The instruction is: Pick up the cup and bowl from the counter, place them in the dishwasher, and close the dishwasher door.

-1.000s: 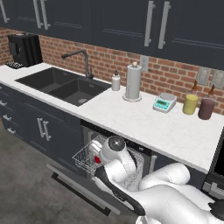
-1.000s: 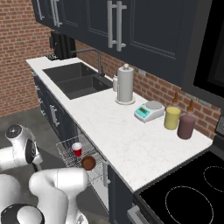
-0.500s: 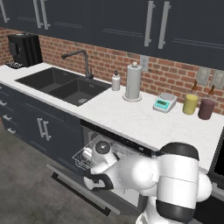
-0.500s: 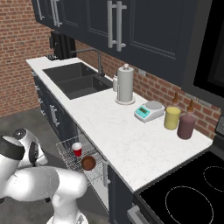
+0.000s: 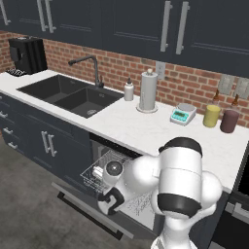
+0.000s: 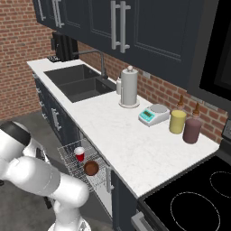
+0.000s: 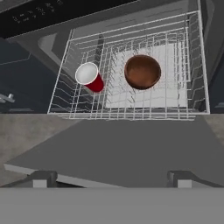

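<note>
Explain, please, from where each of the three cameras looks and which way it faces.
Left base view: behind the arm on its left, facing the long white marbled counter; the white arm with the end effector rises lower right.
Right base view: behind on its right, facing the same counter; the arm shows lower left.
Hand view: on the hand, looking down into the white wire rack over the flat dark grey dishwasher door.
Right base and hand views share the small red cup and dark brown bowl.
</note>
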